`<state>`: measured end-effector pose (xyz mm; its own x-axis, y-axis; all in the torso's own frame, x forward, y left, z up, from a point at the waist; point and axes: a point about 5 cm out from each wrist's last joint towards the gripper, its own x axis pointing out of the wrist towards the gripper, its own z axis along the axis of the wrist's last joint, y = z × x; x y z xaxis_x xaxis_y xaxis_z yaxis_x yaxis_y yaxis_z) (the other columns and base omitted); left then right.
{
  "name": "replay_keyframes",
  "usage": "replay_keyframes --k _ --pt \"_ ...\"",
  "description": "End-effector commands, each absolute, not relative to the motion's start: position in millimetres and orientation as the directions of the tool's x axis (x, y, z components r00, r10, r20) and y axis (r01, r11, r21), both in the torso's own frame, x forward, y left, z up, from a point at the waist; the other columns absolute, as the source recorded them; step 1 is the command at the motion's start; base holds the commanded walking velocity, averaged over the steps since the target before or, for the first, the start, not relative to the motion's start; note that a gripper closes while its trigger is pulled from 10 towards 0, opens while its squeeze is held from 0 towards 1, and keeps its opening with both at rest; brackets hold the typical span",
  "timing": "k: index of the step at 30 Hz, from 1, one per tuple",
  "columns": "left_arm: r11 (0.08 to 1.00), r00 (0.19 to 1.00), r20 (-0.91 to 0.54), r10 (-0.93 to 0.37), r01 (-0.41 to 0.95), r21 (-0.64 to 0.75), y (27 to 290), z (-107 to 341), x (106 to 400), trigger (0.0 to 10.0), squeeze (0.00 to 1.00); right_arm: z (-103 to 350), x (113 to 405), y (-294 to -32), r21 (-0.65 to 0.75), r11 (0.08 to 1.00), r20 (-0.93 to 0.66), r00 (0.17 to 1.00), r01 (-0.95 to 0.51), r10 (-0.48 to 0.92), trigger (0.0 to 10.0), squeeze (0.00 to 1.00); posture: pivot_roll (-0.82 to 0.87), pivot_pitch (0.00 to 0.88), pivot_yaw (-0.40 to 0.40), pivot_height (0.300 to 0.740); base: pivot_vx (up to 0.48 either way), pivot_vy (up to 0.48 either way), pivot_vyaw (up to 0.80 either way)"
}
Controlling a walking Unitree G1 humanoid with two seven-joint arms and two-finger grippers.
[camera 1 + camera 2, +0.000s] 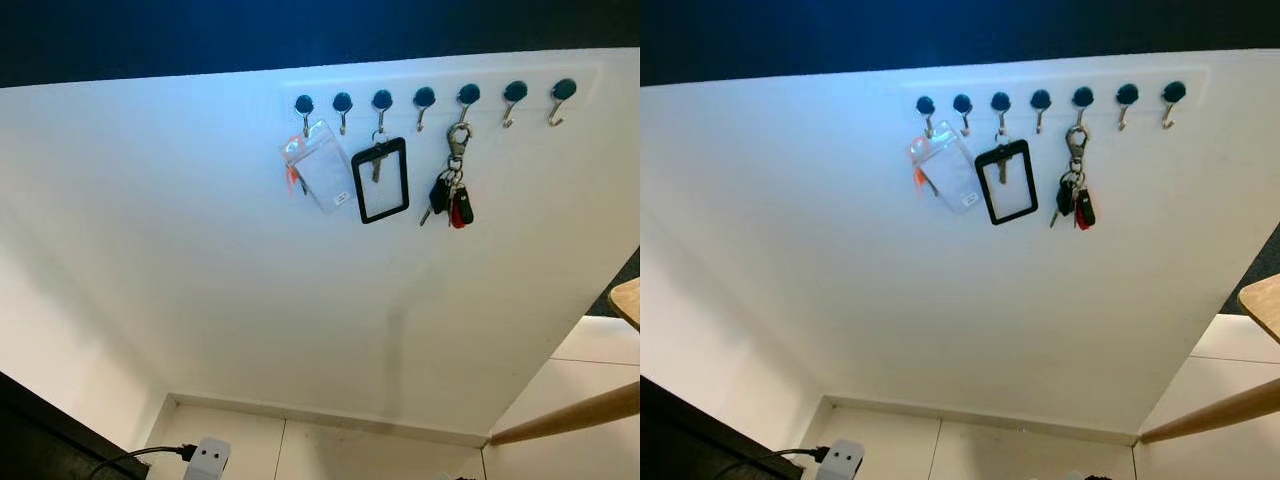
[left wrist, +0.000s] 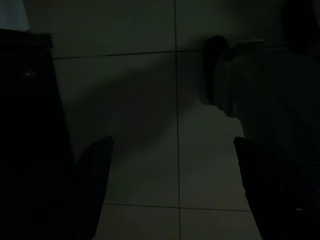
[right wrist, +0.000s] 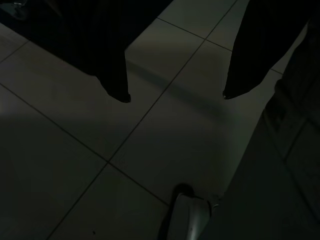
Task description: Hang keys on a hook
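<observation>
The keys (image 1: 452, 195) hang by their clip from a hook (image 1: 467, 98) (task apparently done), so the left gripper (image 2: 172, 165) and right gripper (image 3: 175, 95) dangle empty, fingers spread, over the floor.

Seven hooks (image 1: 424, 98) in one row on the white wall (image 1: 200, 250). Three carry something, four bare. One clear badge holder (image 1: 320, 165) on the far-left hook. One black-framed badge holder (image 1: 381, 180) on the third from left. One bunch of keys (image 1: 452, 195) on the fifth, one metal clasp at its top, a red fob and a black fob in it. One white plug adapter (image 1: 205, 458) down on the floor.
</observation>
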<state>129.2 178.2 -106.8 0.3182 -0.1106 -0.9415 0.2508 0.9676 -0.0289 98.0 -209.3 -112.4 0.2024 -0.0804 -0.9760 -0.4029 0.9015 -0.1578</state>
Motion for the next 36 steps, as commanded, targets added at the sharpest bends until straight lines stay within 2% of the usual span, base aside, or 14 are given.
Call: replay_keyframes --k 1,36 --pt "0.966 0.275 -0.955 -0.113 0.256 -0.041 179.8 -110.0 118.2 10.0 0.00 -114.0 100.5 -194.3 -0.121 0.899 -0.977 0.209 -0.421 -0.033 10.0 0.00 -0.12 0.082 0.093 0.740 -0.401 0.000 0.00" --pt "0.959 0.273 -0.954 -0.127 0.278 -0.048 179.5 -109.9 118.0 10.0 0.00 -114.3 100.1 -192.9 -0.119 0.905 -0.975 0.220 -0.408 -0.029 10.0 0.00 -0.12 0.072 0.095 0.740 -0.427 0.000 0.00"
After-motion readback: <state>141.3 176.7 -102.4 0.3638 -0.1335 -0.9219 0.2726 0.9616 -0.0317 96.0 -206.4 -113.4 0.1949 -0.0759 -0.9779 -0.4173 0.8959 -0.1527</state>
